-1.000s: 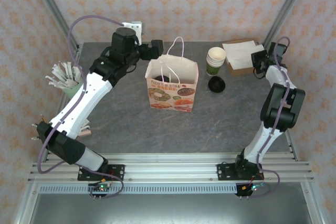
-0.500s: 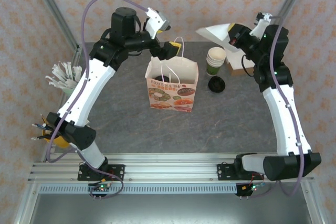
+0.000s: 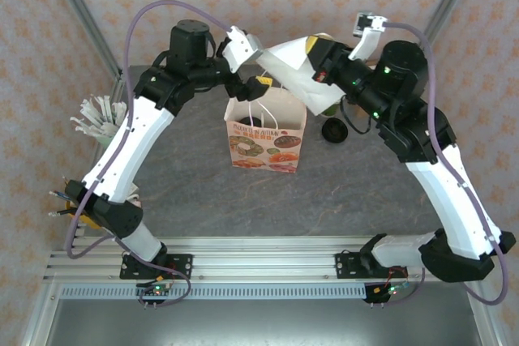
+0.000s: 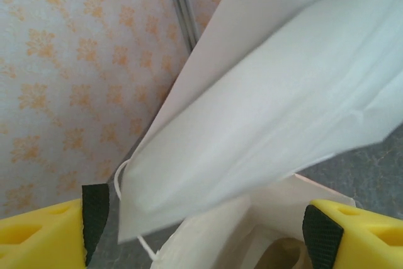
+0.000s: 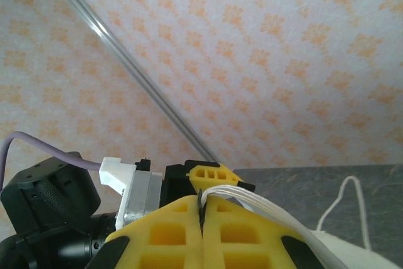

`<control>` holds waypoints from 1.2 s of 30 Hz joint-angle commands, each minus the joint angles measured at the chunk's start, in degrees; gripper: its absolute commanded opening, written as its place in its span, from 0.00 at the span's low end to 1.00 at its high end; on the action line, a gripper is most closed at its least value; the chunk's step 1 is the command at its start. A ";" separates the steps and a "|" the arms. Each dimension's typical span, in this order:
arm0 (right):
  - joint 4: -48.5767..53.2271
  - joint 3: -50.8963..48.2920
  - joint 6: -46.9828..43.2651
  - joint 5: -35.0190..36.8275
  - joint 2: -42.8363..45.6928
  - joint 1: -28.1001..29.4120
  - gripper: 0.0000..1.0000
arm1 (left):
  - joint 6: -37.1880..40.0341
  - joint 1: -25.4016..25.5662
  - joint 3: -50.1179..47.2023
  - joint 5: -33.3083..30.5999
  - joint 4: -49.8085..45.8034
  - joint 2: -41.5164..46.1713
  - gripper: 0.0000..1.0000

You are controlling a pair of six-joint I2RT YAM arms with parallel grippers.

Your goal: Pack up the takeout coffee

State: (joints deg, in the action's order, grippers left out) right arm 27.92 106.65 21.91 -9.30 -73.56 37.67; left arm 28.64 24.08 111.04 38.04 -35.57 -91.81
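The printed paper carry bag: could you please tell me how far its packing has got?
Done: the printed paper carry bag stands open on the grey table. In hand: the right tool is shut on a white folded paper napkin bundle above the bag's mouth; the left tool is open beside it. Left: the round black plastic lid lies on the table, not yet packed.

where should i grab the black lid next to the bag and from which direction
Take the black lid by its round rim, from straight above, pinching opposite edges. It seems to lie flat and low on the table, right of the paper bag, leaving little side wall to pinch. The right claw is nearer but shut on white paper.
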 commanded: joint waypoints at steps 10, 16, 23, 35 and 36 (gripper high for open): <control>-5.00 -2.62 0.72 6.68 -6.57 3.11 0.00 | 3.10 -6.37 -12.24 -7.43 0.41 11.21 0.85; -0.85 -2.87 4.11 4.56 -9.02 3.11 0.00 | -1.49 -6.41 -16.91 -10.33 4.36 13.04 0.85; 1.34 -6.69 7.79 5.69 -8.30 3.07 0.00 | -2.75 -7.70 -18.51 -12.50 4.36 14.76 0.87; 14.52 -3.52 14.70 26.16 -19.01 7.28 0.00 | -7.09 -8.99 -24.23 -13.34 5.43 18.13 0.88; 18.05 -0.33 14.35 30.40 -21.26 8.39 0.00 | -7.72 -9.05 -24.72 -13.55 5.51 18.53 0.88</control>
State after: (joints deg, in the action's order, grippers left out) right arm 36.32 100.55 34.54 7.62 -90.43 43.07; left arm 23.44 15.59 87.42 26.00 -31.64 -74.85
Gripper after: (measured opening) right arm 0.051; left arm 0.878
